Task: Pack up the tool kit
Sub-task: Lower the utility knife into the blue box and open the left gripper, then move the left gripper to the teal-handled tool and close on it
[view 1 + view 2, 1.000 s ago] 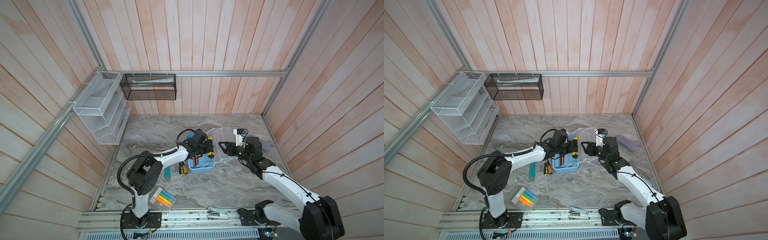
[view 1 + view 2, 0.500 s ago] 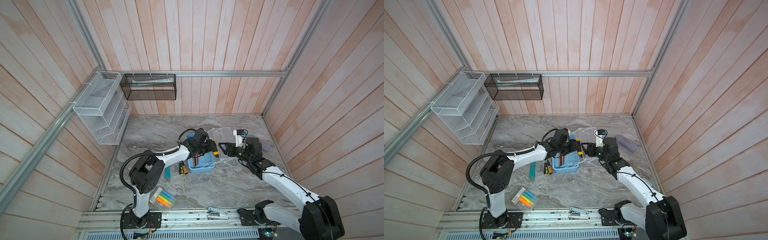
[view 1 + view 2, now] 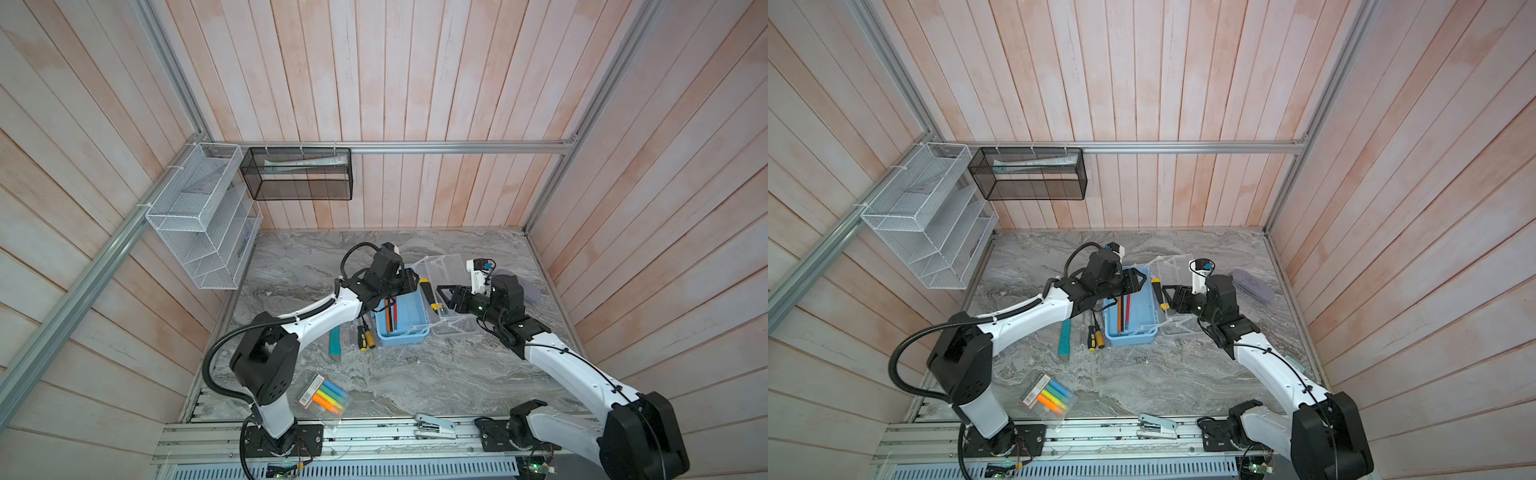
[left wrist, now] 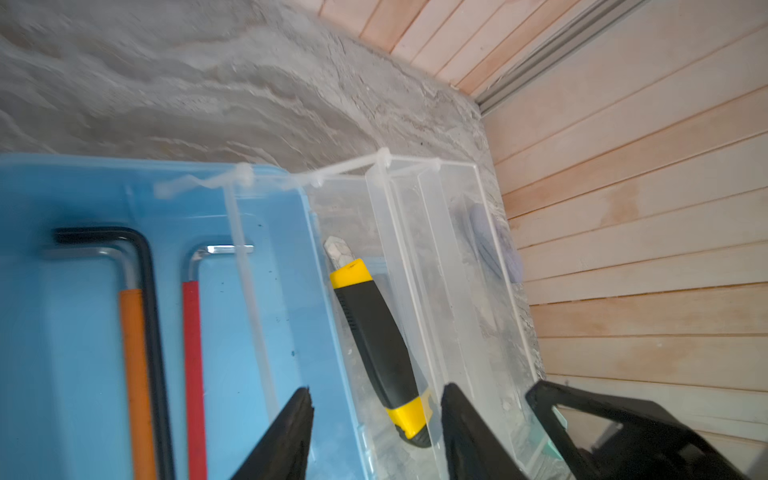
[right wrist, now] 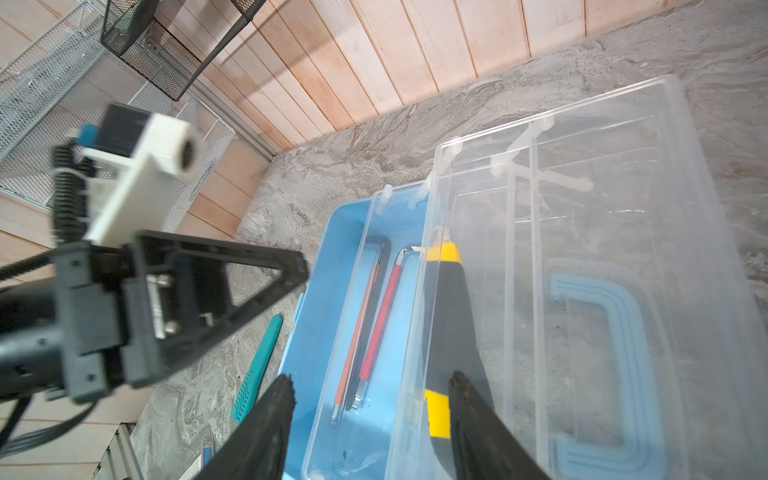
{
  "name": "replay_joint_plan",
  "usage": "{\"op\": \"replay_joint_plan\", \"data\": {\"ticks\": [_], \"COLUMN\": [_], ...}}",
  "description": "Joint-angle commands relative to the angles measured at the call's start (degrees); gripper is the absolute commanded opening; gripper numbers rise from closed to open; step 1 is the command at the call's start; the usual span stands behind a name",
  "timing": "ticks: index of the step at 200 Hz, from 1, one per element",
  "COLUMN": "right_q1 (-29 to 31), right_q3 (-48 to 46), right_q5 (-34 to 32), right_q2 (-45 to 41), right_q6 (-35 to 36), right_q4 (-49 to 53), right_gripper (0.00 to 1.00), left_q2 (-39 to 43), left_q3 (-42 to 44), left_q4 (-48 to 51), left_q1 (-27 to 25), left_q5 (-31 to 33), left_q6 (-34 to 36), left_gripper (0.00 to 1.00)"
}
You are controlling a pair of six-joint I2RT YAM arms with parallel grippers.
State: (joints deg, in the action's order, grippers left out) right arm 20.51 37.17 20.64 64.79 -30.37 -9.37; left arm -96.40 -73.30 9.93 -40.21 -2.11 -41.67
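Small light-blue plastic tool kit [image 3: 401,332] sits mid grey marbled tabletop [image 3: 415,374], open. Its transparent lid [image 5: 623,187] lies laid back flat on the kit's right-arm side. Inside the kit: orange-, red- and black-sleeved hex keys [image 4: 193,353]. Yellow-and-black utility knife [image 4: 374,345] rests in a clear plastic tray [image 4: 415,291] just beside the kit's blue wall.

Pincers: left gripper [image 4: 376,392] released, fingers apart, raised clear of the knife over the blue kit. The right gripper [image 5: 372,379] is also spread, over the laid-back lid; contact with the knife cannot be told.

Teal-handled tool [image 3: 334,343] and yellow-black screwdrivers [image 3: 365,336] lie beside the kit, left-arm side.
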Motion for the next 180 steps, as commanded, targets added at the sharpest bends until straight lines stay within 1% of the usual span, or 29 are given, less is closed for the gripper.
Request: {"op": "replay_joint_plan", "data": {"ticks": [1, 23, 45, 70, 102, 180], "right_q1": [-0.1, 0.5, 1.8, 3.2, 4.5, 7.4], "right_q3": [1.4, 1.5, 2.3, 3.3, 3.8, 5.1], "right_q5": [1.5, 1.7, 1.9, 2.2, 2.0, 0.6], "right_q2": [-1.4, -1.1, 0.4, 2.6, 4.7, 7.3], "right_q6": [0.7, 0.6, 0.6, 0.9, 0.7, 0.4], "right_q4": [0.3, 0.0, 0.3, 0.4, 0.3, 1.9], "right_gripper": [0.63, 0.64, 0.64, 0.63, 0.62, 0.60], "left_q2": [5.0, 8.6, 11.8, 14.4, 15.7, 14.6], "left_q3": [3.2, 6.3, 10.4, 15.5, 21.1, 26.8], "left_q4": [9.1, 16.7, 21.7, 24.4, 24.6, 21.2], "left_q1": [0.5, 0.7, 1.3, 2.5, 4.5, 9.4], "left_q5": [10.6, 18.1, 21.5, 21.9, 21.0, 16.8], "left_q6": [6.4, 7.7, 6.8, 5.2, 3.8, 3.3], "left_gripper": [0.57, 0.59, 0.60, 0.60, 0.60, 0.59]}}
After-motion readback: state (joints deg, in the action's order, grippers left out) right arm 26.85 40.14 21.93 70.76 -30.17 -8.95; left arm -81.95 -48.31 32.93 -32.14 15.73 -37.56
